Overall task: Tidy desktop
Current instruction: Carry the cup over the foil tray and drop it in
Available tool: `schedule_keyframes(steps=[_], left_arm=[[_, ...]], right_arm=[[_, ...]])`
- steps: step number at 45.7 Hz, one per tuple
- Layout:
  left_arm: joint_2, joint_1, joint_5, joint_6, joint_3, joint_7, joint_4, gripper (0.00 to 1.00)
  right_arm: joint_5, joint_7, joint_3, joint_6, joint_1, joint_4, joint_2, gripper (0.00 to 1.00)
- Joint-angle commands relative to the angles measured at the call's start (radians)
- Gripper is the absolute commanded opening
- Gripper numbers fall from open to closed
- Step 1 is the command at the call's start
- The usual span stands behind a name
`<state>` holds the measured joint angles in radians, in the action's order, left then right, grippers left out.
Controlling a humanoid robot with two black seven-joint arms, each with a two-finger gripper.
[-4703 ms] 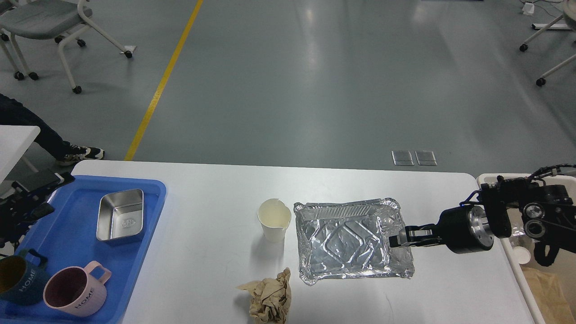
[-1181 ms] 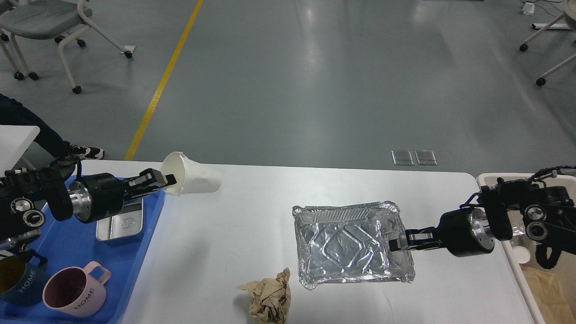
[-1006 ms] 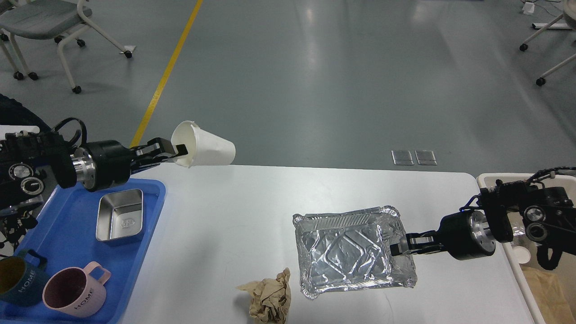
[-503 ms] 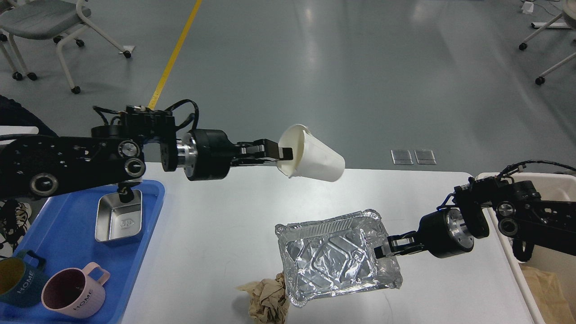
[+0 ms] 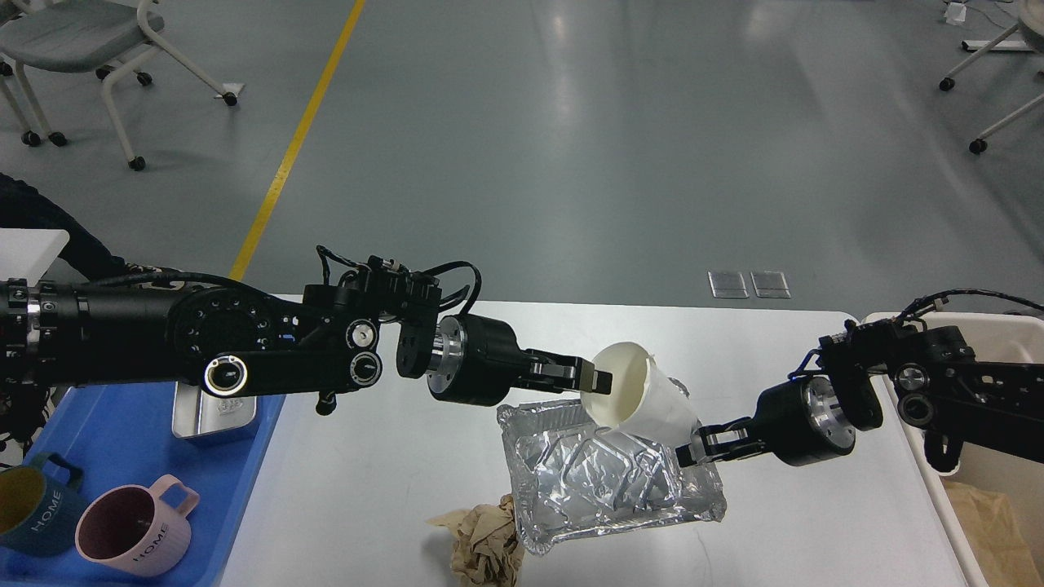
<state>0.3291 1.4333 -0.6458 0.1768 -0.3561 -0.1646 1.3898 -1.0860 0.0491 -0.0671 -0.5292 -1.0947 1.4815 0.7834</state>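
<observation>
The desktop (image 5: pixel 391 489) is the wide white tabletop. My left gripper (image 5: pixel 602 381) is shut on the rim of a white paper cup (image 5: pixel 648 399), which is held tilted above the foil tray (image 5: pixel 603 481). My right gripper (image 5: pixel 689 451) is shut on the foil tray's right rim and holds it tilted, its left side over a crumpled brown paper (image 5: pixel 488 542) near the front edge.
A blue plastic tray (image 5: pixel 122 456) at the left holds a steel box (image 5: pixel 204 416), a pink mug (image 5: pixel 134 530) and a dark blue mug (image 5: pixel 28 514). A white bin (image 5: pixel 979 481) stands at the right of the desktop. Chairs stand on the floor behind.
My left arm has swung the cup from the left over to the right and above the foil tray. My right gripper has kept hold of the tray, which shifted left earlier.
</observation>
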Motion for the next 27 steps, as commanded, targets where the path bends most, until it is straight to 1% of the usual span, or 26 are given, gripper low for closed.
schedule_keyframes(steps=[1, 9, 18, 20, 22, 25, 27], left_arm=[[-0.005, -0.005, 0.000, 0.000, -0.023, 0.008, -0.018, 0.08], [-0.019, -0.014, 0.000, 0.000, -0.026, 0.011, -0.031, 0.08], [-0.119, -0.039, 0.015, -0.002, -0.024, 0.011, -0.104, 0.10], [-0.136, -0.037, 0.029, -0.002, -0.024, 0.011, -0.117, 0.15], [-0.151, -0.034, 0.038, -0.002, -0.024, 0.011, -0.132, 0.23], [-0.168, -0.031, 0.049, -0.002, -0.021, 0.011, -0.149, 0.30], [-0.174, -0.030, 0.055, -0.002, -0.018, 0.011, -0.156, 0.37]], right_arm=[[0.000, 0.000, 0.001, 0.000, -0.001, 0.000, 0.000, 0.00], [0.000, 0.000, 0.001, 0.001, -0.002, 0.000, -0.001, 0.00], [0.000, 0.000, 0.003, 0.000, -0.004, 0.000, 0.000, 0.00], [0.000, 0.000, 0.001, 0.000, -0.002, 0.000, 0.000, 0.00], [0.000, 0.000, 0.001, 0.000, -0.002, 0.000, 0.004, 0.00], [0.000, 0.000, 0.001, 0.000, -0.002, 0.002, 0.007, 0.00], [0.000, 0.000, 0.001, 0.000, -0.002, 0.002, 0.010, 0.00]])
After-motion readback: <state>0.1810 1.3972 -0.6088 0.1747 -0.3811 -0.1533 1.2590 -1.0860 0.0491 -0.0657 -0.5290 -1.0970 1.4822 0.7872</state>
